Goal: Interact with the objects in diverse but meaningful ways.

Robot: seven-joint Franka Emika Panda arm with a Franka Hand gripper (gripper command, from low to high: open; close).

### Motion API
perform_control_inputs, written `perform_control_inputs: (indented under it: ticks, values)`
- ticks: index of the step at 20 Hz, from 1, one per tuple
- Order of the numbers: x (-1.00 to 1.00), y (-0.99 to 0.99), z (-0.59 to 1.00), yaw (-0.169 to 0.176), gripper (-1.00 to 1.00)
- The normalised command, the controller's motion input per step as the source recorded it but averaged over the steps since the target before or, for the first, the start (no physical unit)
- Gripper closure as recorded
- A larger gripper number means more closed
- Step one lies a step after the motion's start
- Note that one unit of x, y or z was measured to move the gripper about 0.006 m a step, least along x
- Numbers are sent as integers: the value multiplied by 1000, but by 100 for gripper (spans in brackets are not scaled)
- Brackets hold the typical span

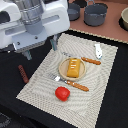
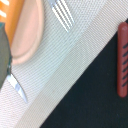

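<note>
We see the orange-yellow ridged block lying on a tan plate mid-placemat, the red tomato nearer the mat's edge. Only the wrist view shows the sausage stick's dark ridges. We can tell that the gripper's fingers are parted

My exterior camera looks down at a slant on the whole placemat, from some distance, with the arm near the lens. My wrist camera looks straight down, very close. Both views share the mat's edge, the fork and the sausage stick.
</note>
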Motion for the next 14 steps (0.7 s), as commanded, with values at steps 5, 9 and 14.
perform_control_inputs:
  ticks: [5, 9, 14]
  values:
    - [930, -264, 195, -8, -100]
    - [470, -301, 142, 69, -100]
    - [604, -182, 173, 64, -100]
